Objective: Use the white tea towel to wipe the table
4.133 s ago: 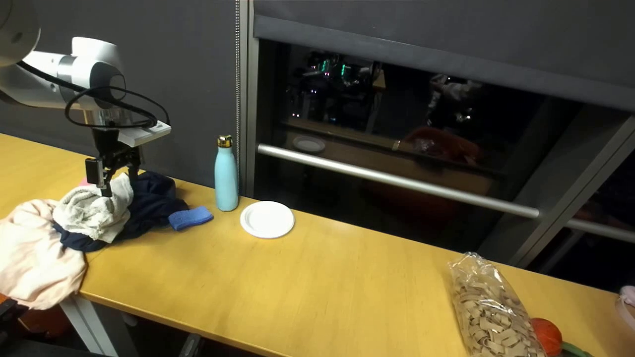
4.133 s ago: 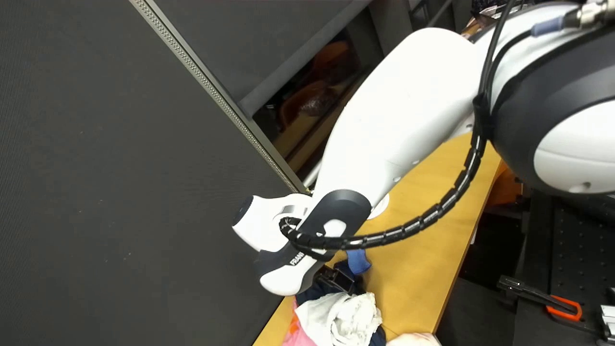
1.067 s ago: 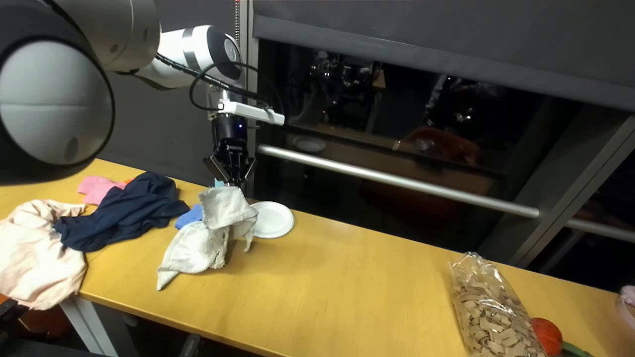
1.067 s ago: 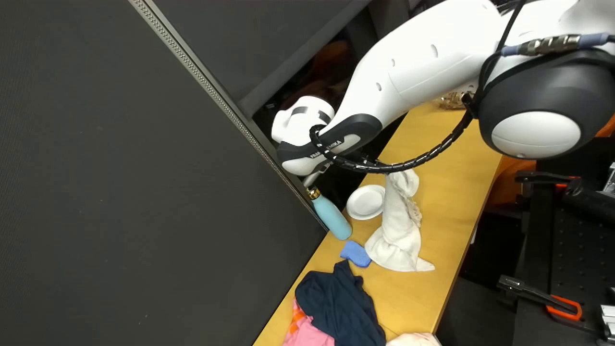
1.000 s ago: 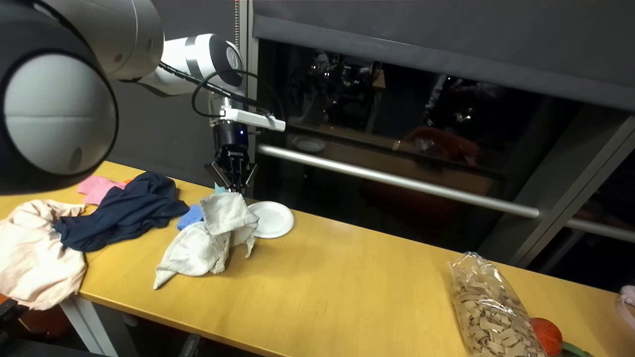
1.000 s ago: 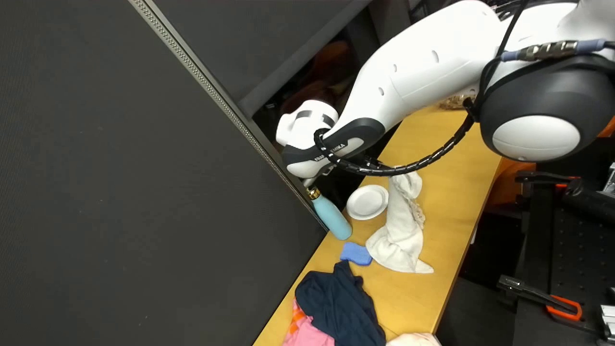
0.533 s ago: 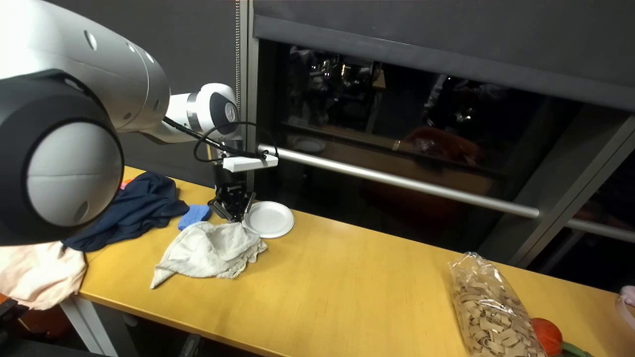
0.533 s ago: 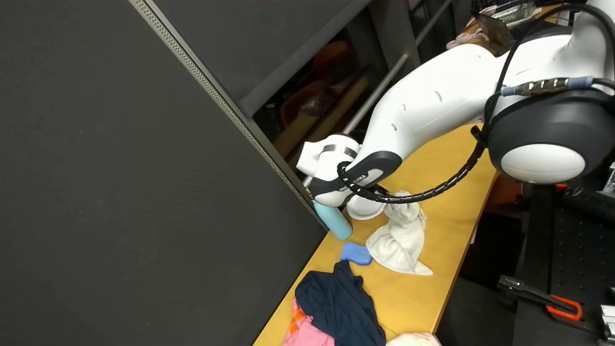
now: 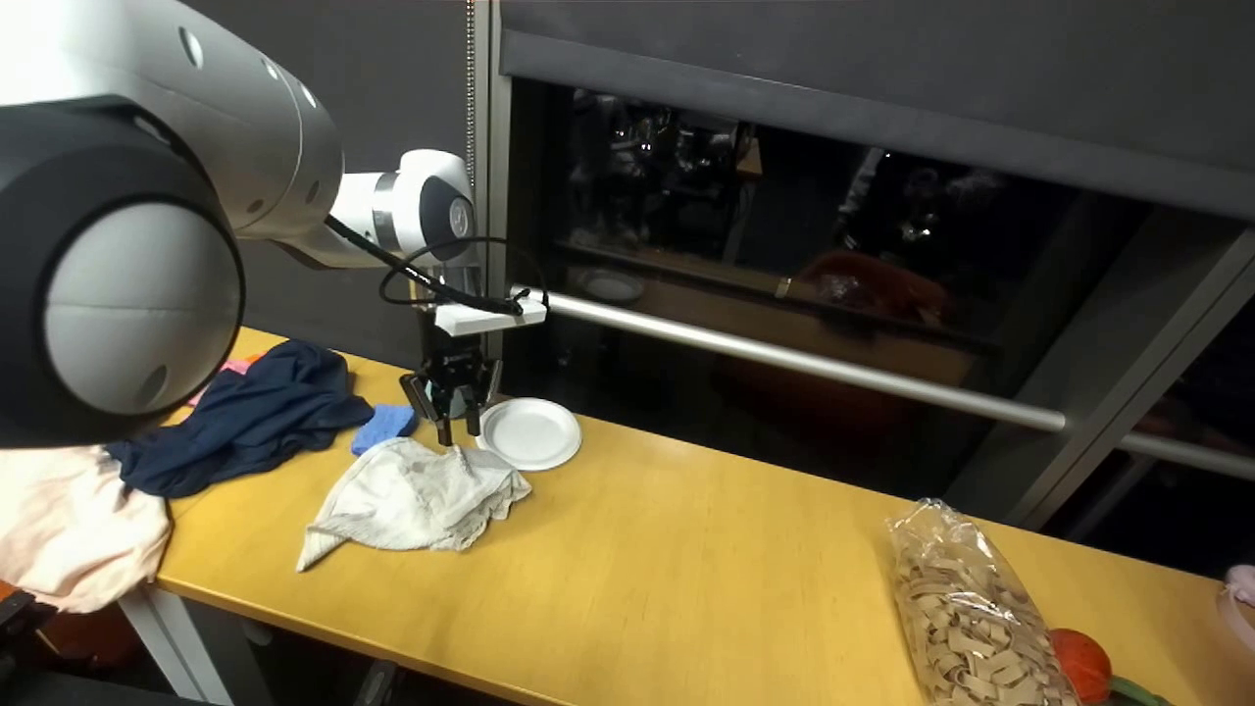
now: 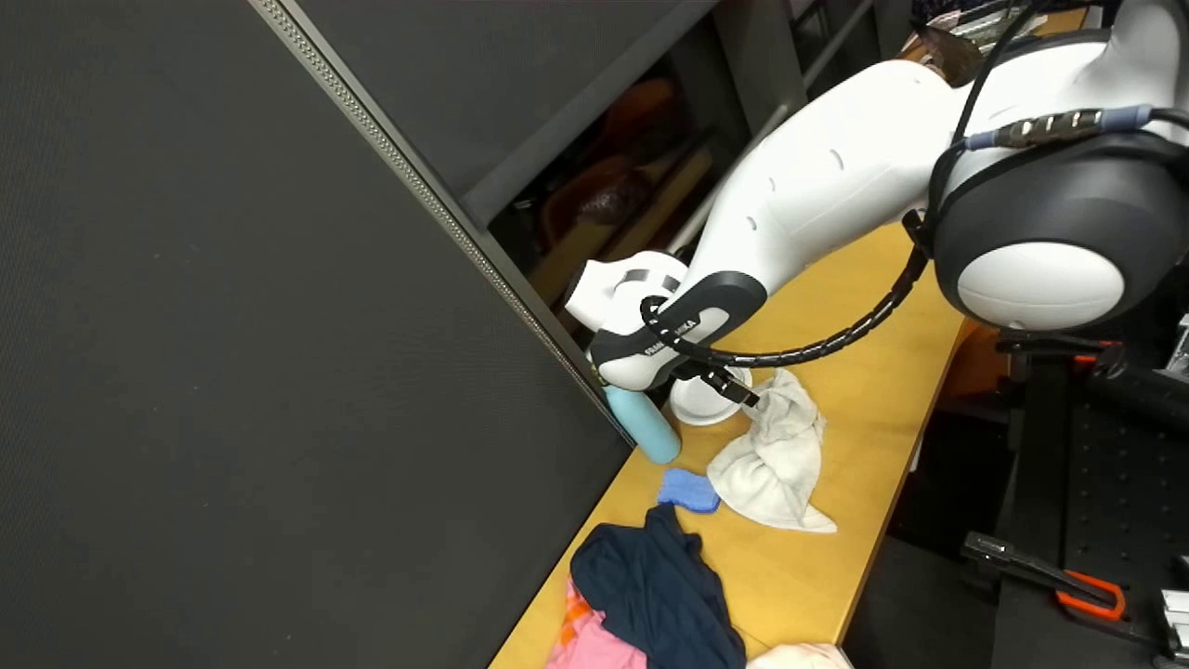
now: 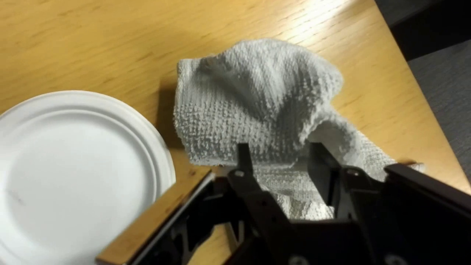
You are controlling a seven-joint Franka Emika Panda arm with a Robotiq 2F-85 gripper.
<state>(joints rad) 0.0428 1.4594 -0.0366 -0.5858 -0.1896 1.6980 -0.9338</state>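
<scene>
White tea towel [image 9: 417,495] lies crumpled on the wooden worktop [image 9: 667,559], between the long edge along the window [image 9: 686,235] and the opposite front edge, just beside the white plate [image 11: 73,176], with one pointed end toward the front edge. The fresh change is the grip: the gripper [image 11: 280,148] no longer pinches the towel, and its fingers [image 11: 244,158] stand spread close above it, though I cannot tell if they brush a fold. For the task this means, I judge, that the towel is delivered but wiping still waits, so a new grasp or a firm press from above seems necessary.
</scene>
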